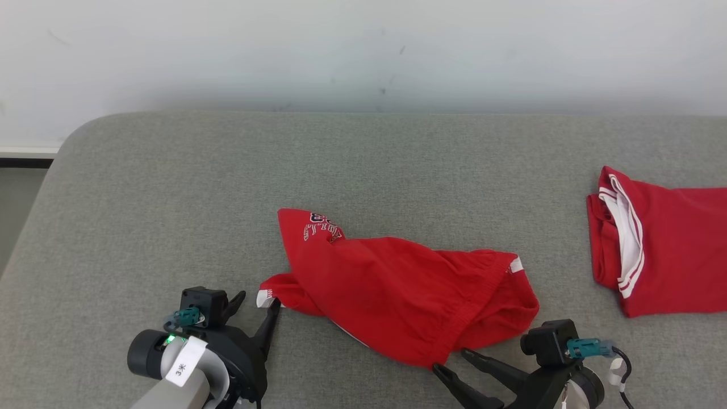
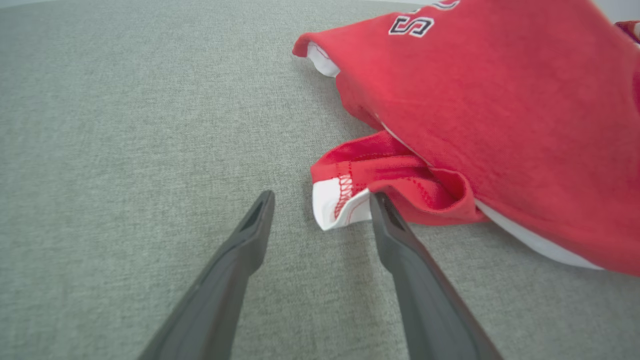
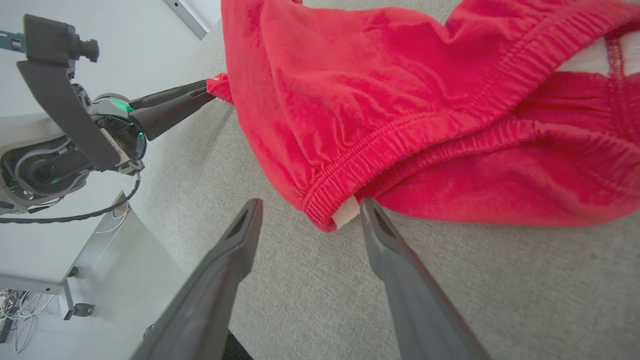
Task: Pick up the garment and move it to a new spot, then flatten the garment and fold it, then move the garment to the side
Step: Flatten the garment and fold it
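Surface [image 1: 170,216] free left of the garment [image 1: 397,284]; folded red cloth [image 1: 670,255] blocks right.

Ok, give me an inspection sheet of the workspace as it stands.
Surface: grey fabric table, no stains seen.
Job's things: red garment, crumpled mid-table, lettering facing up.
Clutter: second red garment, lying apart on the robot's right.
Claws: left claw open at the white-trimmed hem; right claw open at the elastic waistband; neither grips.
Cables: black cable looped at the right wrist.
Surroundings: white wall behind the table.

White forearm tag [image 1: 183,362] reads "3"; the garment [image 2: 500,100] bears lettering [image 2: 412,25] showing "S".
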Controlling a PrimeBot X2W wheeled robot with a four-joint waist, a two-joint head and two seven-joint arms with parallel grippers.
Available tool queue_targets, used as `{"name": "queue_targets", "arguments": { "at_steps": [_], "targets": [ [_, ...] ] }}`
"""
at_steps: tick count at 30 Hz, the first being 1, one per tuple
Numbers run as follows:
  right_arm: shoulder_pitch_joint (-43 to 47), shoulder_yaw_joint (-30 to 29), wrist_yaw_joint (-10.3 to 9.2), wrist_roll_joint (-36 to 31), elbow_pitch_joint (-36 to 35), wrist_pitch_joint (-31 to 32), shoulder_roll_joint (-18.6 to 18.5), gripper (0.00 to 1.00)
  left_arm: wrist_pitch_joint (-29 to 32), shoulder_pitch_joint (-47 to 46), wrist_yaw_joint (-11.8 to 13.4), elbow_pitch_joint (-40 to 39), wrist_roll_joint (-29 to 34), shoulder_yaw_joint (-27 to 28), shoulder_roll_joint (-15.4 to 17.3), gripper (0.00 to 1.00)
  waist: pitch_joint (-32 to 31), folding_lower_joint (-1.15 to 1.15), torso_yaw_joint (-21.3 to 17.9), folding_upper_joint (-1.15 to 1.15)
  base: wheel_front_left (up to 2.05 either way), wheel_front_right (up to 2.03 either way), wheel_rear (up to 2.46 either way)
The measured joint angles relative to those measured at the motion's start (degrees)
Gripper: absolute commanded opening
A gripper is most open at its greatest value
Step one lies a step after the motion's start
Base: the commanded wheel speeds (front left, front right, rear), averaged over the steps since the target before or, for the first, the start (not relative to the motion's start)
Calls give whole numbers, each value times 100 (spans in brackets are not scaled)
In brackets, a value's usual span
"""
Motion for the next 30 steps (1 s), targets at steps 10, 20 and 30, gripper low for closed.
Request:
{"name": "queue_targets", "arguments": {
  "at_steps": [10, 20, 30],
  "targets": [
    [-23, 121, -65, -245, 270, 49, -10, 100, 0, 0, 58, -134, 54, 41, 11, 100, -22, 0, 220, 0, 0, 0, 0],
    [-360, 360, -118, -723, 779, -12, 127, 100, -1, -5, 153, -393, 213, 100, 41, 100, -3, 0, 424, 0, 0, 0, 0],
    [-655, 546, -157, -1226, 1190, -237, 123, 0, -1, 4, 243, -580, 219, 235, 152, 100, 33, 0, 574, 0, 0, 0, 0]
  ]
}}
